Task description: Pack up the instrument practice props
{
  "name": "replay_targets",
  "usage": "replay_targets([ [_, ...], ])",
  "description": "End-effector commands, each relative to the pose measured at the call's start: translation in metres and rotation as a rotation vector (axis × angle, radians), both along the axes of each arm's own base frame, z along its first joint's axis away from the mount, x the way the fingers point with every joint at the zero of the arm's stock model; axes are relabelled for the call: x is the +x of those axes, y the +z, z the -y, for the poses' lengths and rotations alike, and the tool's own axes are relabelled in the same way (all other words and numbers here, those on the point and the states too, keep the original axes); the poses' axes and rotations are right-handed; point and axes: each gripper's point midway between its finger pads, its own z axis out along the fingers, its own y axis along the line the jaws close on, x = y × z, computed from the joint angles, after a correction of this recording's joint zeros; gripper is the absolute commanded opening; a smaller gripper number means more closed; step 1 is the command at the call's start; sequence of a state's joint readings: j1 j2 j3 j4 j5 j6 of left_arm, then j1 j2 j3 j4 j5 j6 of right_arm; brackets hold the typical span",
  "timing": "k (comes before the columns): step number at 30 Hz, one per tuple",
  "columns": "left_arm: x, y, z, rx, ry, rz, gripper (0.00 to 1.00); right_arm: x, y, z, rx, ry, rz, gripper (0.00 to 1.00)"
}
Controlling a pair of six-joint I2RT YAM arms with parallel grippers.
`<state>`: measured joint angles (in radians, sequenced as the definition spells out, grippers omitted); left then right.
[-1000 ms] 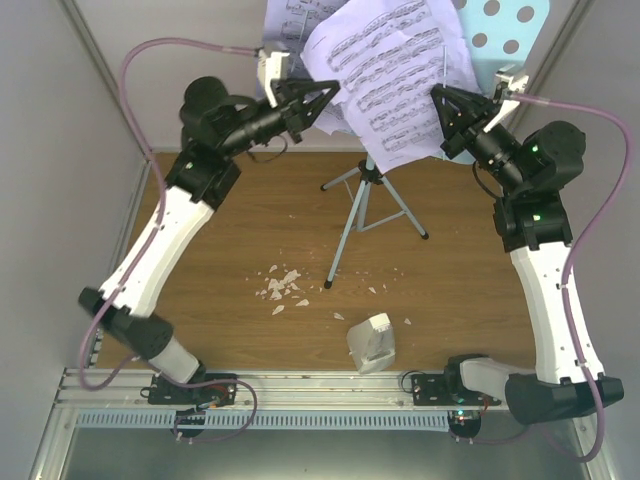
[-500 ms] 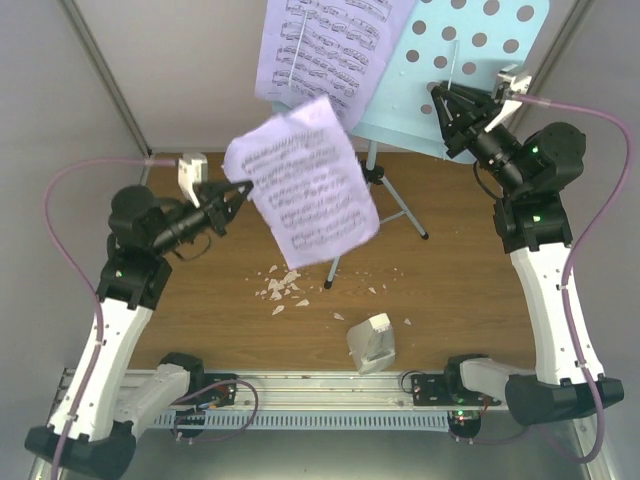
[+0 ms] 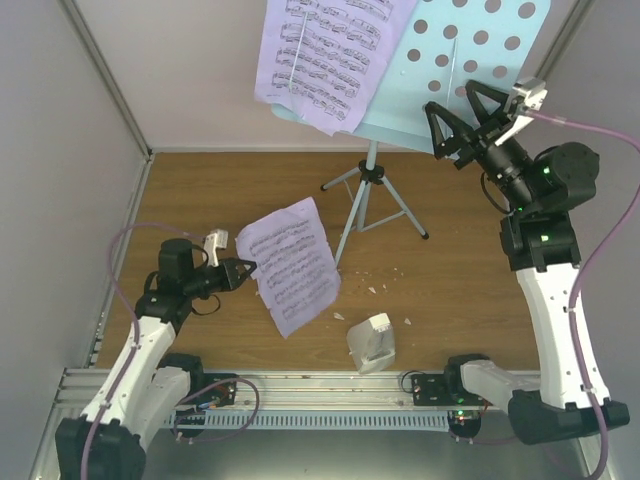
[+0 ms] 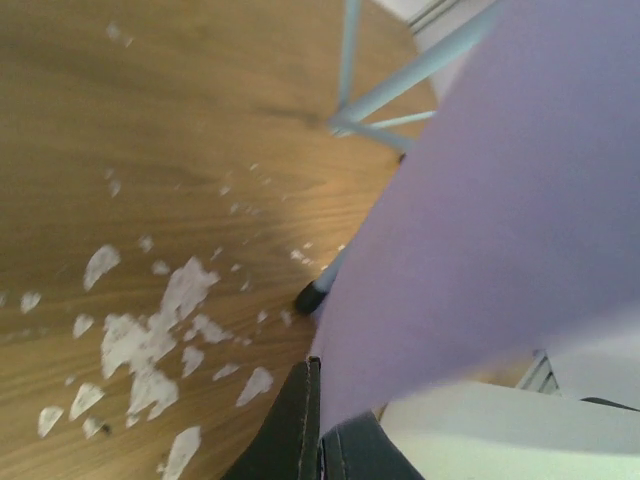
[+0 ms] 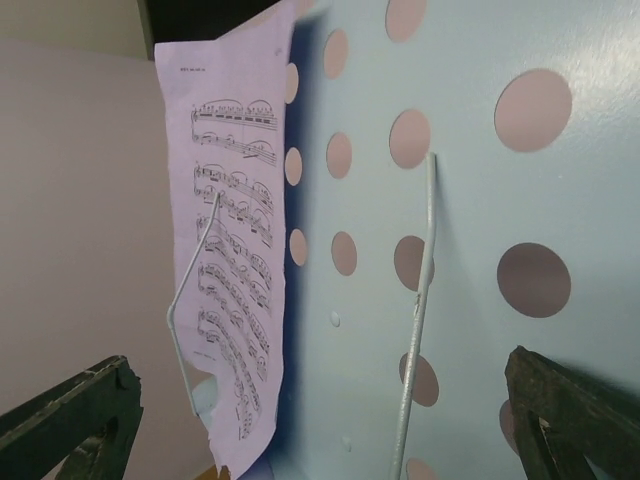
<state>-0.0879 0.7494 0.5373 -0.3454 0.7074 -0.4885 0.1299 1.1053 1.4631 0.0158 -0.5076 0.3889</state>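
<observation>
Swung off the music stand toward the left edge of the bench, one sheet music page pinched in the left gripper — right gripper flung wide, empty. Needed laying flat before release.

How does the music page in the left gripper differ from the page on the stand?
The held page hangs low over the table, tilted; the stand page sits high, flat against the pale-blue tray. The held page is pinched at one edge by the shut left gripper; the stand page has a wire arm across it, no gripper touching. Both are lavender with printed notes.
</observation>
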Motion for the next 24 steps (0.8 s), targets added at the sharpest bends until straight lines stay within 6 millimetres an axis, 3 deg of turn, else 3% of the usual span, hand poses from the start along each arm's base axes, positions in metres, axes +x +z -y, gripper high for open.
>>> replay_targets([
  [1,0.013,-0.030,-0.007,0.024,0.044,-0.025,0.00,-0.015,0.008,0.007,-0.010,-0.044,0.049,1.00],
  [5,0.012,-0.066,-0.015,0.065,0.091,-0.104,0.00,-0.026,0.006,0.015,-0.003,-0.092,0.062,1.00],
  [8,0.008,-0.080,-0.019,0.073,0.119,-0.140,0.00,-0.031,0.002,0.020,0.003,-0.120,0.070,0.99],
  [21,0.002,-0.098,-0.020,0.070,0.137,-0.225,0.00,-0.026,-0.010,0.028,-0.008,-0.176,0.051,1.00],
  [22,0.003,-0.100,-0.022,0.076,0.149,-0.238,0.02,-0.025,-0.011,0.028,-0.007,-0.176,0.048,1.00],
  [24,0.004,-0.104,-0.025,0.092,0.168,-0.257,0.22,-0.025,-0.012,0.028,-0.008,-0.182,0.046,1.00],
])
